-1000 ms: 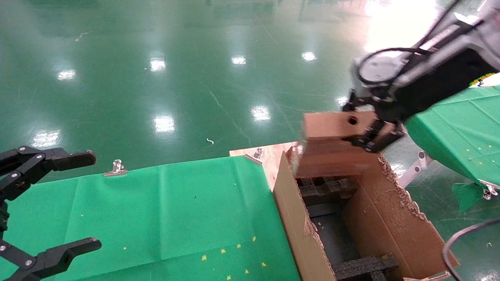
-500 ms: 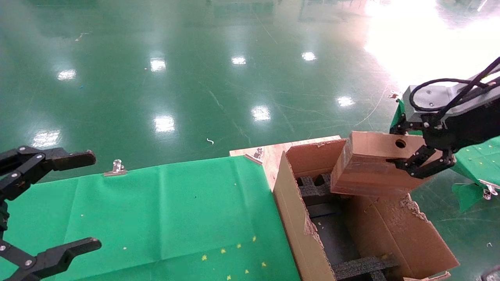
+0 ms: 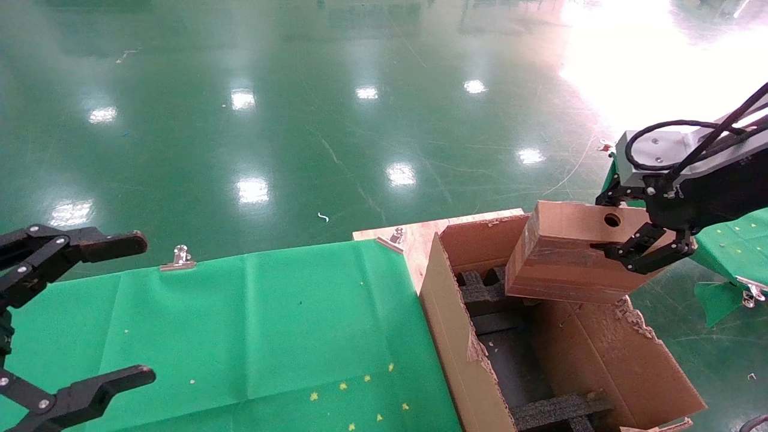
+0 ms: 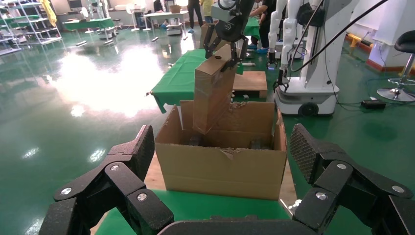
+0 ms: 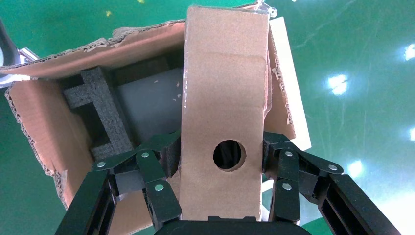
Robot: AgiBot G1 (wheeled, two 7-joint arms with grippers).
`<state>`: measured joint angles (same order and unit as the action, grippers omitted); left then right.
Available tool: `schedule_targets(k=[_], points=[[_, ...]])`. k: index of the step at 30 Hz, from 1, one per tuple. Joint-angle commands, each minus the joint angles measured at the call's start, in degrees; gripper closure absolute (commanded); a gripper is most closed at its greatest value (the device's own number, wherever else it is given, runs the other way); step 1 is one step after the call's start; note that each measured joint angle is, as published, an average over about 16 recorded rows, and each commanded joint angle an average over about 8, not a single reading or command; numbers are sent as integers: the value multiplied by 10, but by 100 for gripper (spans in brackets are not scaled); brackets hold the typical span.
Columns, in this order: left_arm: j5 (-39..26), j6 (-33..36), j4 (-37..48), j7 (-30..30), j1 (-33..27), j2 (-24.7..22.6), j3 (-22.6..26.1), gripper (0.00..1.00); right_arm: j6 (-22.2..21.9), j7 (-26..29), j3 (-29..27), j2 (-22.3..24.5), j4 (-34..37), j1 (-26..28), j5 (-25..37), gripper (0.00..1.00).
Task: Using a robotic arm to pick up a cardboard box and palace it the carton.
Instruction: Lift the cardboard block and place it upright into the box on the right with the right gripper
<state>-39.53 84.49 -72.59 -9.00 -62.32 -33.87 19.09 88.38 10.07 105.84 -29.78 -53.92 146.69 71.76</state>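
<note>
My right gripper (image 3: 627,237) on the robotic arm (image 3: 708,186) is shut on the cardboard box (image 3: 564,258), a small brown box with a round hole. It holds the box tilted over the far end of the carton (image 3: 606,360), with the lower end near the black foam inserts (image 3: 480,288). In the right wrist view the fingers (image 5: 166,156) clamp both sides of the cardboard box (image 5: 225,88) above the carton (image 5: 39,112). The left wrist view shows the cardboard box (image 4: 213,93) standing over the carton (image 4: 225,166). My left gripper (image 3: 90,312) is open, parked at the left.
A table with a green cloth (image 3: 240,330) lies left of the carton, with metal clips (image 3: 178,258) at its far edge. A wooden board (image 3: 414,237) sticks out beside the carton. Another green table (image 3: 732,240) stands at the right. Glossy green floor lies beyond.
The right gripper has carried the cardboard box to the right and lower over the carton's far end, then nearly stopped. The left gripper has not moved.
</note>
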Motion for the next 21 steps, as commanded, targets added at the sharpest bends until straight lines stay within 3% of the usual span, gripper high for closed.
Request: schedule_targets(k=[1,5,8,15,21], points=[[0,0,0,0,0,0,0,0,2,-4,-1,-2,0,1,0,100],[0,0,0,0,0,0,0,0,-5,21,2,-2,8,-5,1,100],[0,0,0,0,0,0,0,0,-18,74,9,0,14,-12,7,100],[0,0,0,0,0,0,0,0,-53,277,30,7,8,-18,37,100],[0,0,0,0,0,0,0,0,-73,451,46,30,-37,-10,73,100]])
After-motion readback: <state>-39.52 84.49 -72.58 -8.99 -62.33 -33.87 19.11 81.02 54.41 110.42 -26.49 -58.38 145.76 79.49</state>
